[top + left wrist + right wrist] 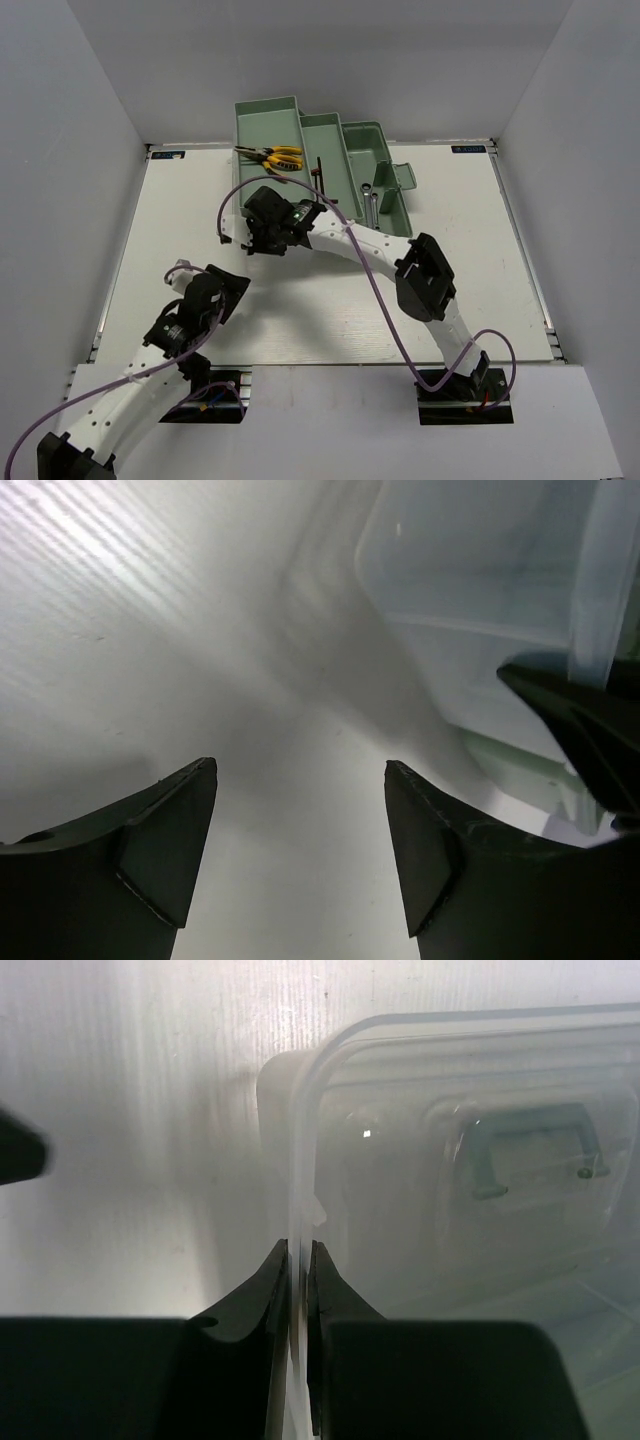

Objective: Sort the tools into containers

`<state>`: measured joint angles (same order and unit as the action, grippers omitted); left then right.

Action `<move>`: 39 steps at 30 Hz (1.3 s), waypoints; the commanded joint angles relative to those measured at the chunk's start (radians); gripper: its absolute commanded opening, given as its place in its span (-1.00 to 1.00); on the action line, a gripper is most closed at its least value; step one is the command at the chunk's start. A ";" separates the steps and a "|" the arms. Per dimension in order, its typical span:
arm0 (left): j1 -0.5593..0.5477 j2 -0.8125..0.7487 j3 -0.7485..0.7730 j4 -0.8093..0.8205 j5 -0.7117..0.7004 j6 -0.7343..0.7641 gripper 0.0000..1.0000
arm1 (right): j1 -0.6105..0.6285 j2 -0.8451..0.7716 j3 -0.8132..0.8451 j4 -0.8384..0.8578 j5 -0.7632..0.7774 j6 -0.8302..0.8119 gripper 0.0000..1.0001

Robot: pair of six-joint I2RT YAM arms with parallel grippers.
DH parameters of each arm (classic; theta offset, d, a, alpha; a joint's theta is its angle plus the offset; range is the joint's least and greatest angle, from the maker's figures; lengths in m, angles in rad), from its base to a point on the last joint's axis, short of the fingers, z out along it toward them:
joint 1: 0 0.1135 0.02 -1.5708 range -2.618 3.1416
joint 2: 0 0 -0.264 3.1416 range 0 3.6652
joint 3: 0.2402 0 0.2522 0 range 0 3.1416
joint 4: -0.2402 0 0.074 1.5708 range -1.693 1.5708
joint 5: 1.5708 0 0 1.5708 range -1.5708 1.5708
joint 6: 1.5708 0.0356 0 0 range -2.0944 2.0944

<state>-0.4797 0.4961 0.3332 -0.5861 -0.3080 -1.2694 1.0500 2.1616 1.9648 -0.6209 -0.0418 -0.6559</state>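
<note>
Right end effector: the right gripper (298, 1252) is being held clamped on the thin edge of the translucent plastic lid (450, 1110), fingers together with only the lid rim between them; in the top view the right gripper (258, 222) is being held just in front of the toolbox.

Left end effector: the left gripper (300, 770) is being held with its fingers well apart and nothing between them; in the top view it (222, 285) is being held over the white table (450, 280), near the right gripper.

Containers: the pale mint-green cantilever toolbox (375, 140) is being shown opened out at the far edge of the table; its mint-green handle (530, 1145) is being seen through the lid.

Pliers: the yellow-handled pliers (275, 157) are being seen lying inside the left compartment, around its middle.

Hex keys: one thin dark L-shaped hex key (320, 172) is being seen at the middle compartment's near end; a second is not being made out.

Wrenches: the small silver combination wrenches (371, 200) are being seen in the right compartment.

Progress (judgement): sorting is being judged nearly or fully done, since every tool in view is lying at or in the toolbox.

Remaining (judgement): the lid is being handled, so closing the toolbox is being taken as the likely step in hand.
</note>
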 commanded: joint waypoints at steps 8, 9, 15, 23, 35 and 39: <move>0.023 0.183 -0.143 0.359 0.013 -0.131 0.35 | -0.008 -0.241 0.062 0.101 0.000 0.002 -1.00; 0.032 0.200 -0.175 0.391 0.027 -0.143 0.27 | -0.008 -0.243 0.059 0.101 -0.003 0.004 -1.00; 0.062 0.355 -0.238 0.647 0.037 -0.144 -0.74 | -0.018 -0.261 0.017 0.099 -0.009 0.015 -1.00; 0.157 0.712 -0.148 0.992 0.101 -0.033 -0.64 | -0.025 -0.289 -0.047 0.101 -0.029 0.041 -1.00; 0.292 1.013 0.063 1.217 0.352 0.031 -0.19 | -0.030 -0.345 -0.136 0.089 -0.047 0.065 -1.00; 0.326 1.073 0.073 1.325 0.437 0.031 0.01 | -0.028 -0.342 -0.132 0.079 -0.067 0.078 -1.00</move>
<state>-0.1757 1.5307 0.3649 0.6243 0.0349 -1.2507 1.0138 1.9388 1.8019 -0.6193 -0.1043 -0.5842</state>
